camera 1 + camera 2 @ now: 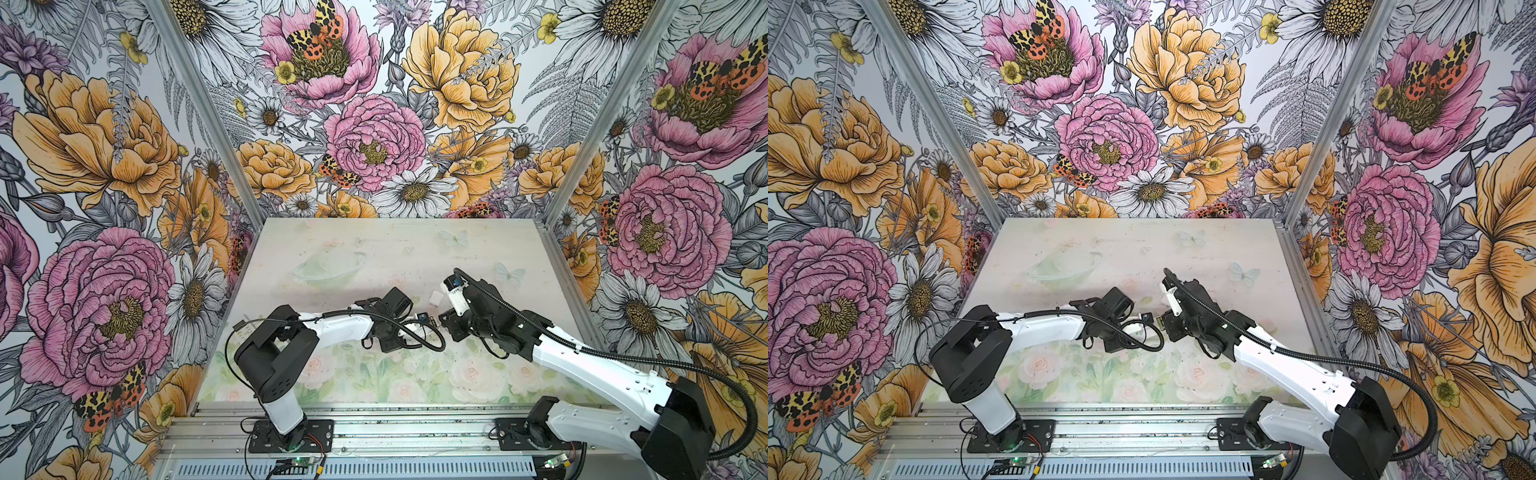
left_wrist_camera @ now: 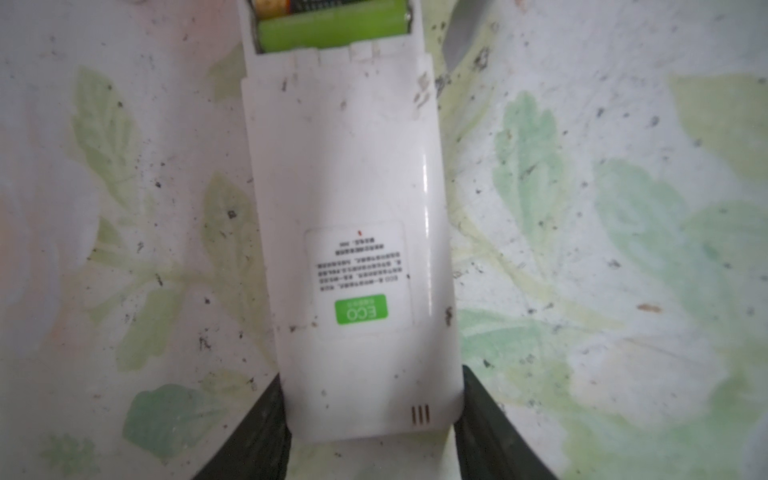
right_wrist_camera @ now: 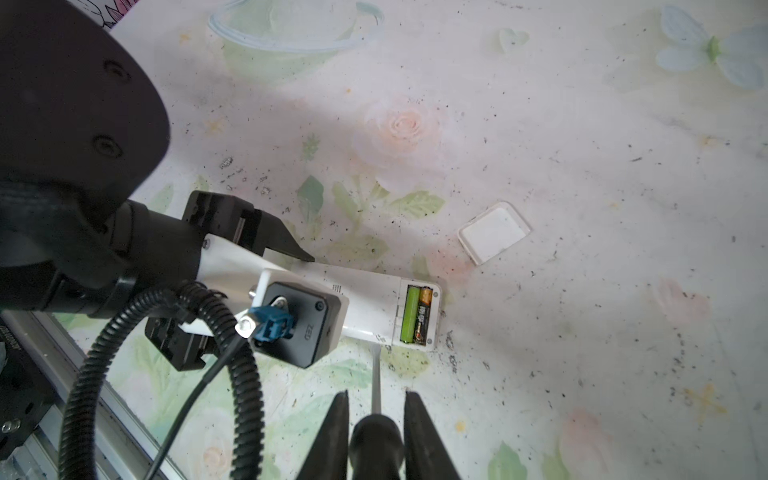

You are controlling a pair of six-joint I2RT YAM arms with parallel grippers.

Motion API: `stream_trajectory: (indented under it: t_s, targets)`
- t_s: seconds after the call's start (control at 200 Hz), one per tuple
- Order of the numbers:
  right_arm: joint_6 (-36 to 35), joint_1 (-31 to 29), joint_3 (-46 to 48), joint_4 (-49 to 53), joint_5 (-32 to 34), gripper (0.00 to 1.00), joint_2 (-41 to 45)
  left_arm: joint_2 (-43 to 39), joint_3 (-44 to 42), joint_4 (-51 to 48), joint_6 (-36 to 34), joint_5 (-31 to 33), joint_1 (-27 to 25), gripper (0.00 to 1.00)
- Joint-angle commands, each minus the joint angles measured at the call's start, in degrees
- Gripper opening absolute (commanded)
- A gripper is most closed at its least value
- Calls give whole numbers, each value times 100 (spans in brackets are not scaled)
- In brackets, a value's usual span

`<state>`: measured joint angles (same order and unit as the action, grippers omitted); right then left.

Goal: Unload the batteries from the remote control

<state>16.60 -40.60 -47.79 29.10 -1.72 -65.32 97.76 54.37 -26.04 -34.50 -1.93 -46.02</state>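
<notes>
Ahead of right jaws, batteries (image 3: 415, 309)

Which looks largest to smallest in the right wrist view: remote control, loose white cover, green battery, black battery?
1. remote control, though partly hidden by the other arm's camera
2. loose white cover
3. green battery and black battery: they look alike, so unranked

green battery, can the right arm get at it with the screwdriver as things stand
Probably yes: the cover lies off on the table, the green battery sits exposed, and the screwdriver in the right pincer points at the remote just beside it. The left pincer holds the remote.
</notes>
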Motion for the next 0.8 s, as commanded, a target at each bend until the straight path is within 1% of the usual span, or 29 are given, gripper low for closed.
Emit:
stream_trajectory:
  t_s: [0.0, 0.13, 0.31, 0.64, 0.796]
  targets:
    - [-101, 42, -311, 260, 28, 0, -70, 121, -190, -6, -101, 120, -65, 0]
    - [-157, 52, -360, 280, 222, 0, -166, 121, -181, -11, -101, 107, -67, 0]
    - [-297, 70, -459, 282, 269, 0, -347, 129, -173, -6, -101, 114, -65, 0]
    - [-250, 122, -468, 123, 416, 0, -463, 103, -181, -8, -101, 98, -57, 0]
    - [-263, 122, -483, 96, 380, 0, -551, 107, -172, -7, -101, 101, -56, 0]
